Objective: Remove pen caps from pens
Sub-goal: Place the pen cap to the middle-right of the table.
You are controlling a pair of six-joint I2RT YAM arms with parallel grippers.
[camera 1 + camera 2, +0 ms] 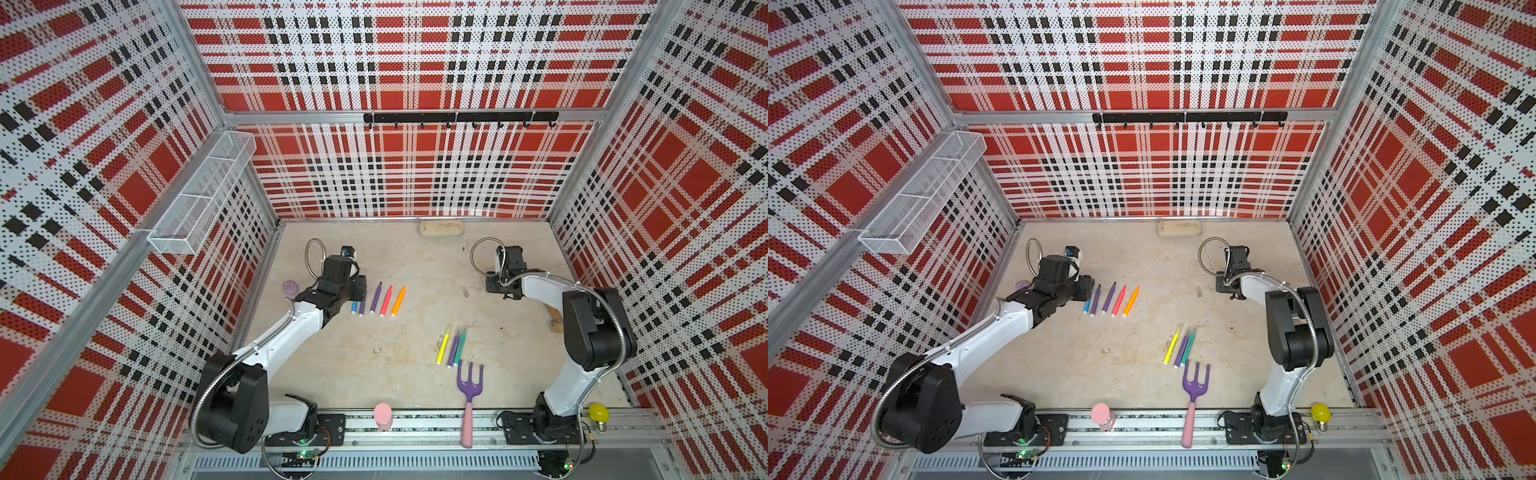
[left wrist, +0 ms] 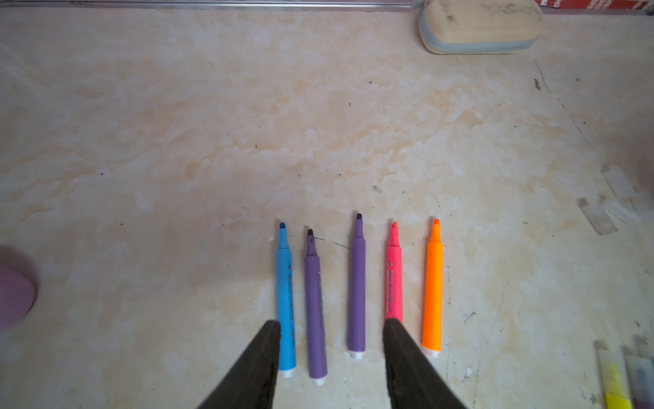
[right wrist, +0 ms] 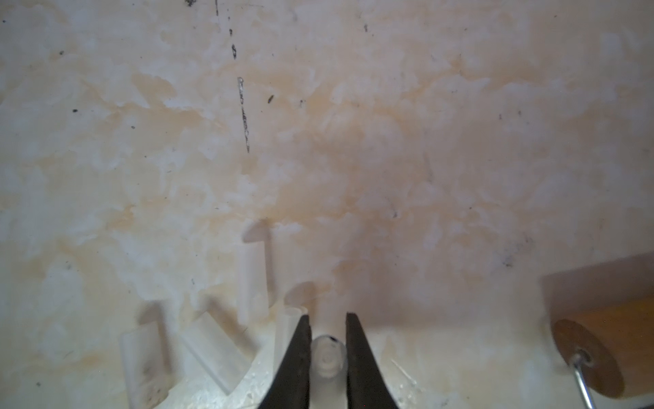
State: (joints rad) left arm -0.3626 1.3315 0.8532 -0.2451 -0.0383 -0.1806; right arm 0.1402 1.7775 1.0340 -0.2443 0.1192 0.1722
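Five uncapped pens lie in a row at the left: blue, purple, purple, pink-red and orange. My left gripper hovers open over their rear ends and holds nothing; in a top view it is beside the row. Yellow, purple and teal pens lie together near the middle, with clear caps on. My right gripper is shut on a clear pen cap. Several loose pen caps lie beside it.
A purple garden fork lies at the front, with a pink cylinder and a yellow bulb on the front rail. A beige case sits at the back wall. A wooden roller lies right of my right gripper.
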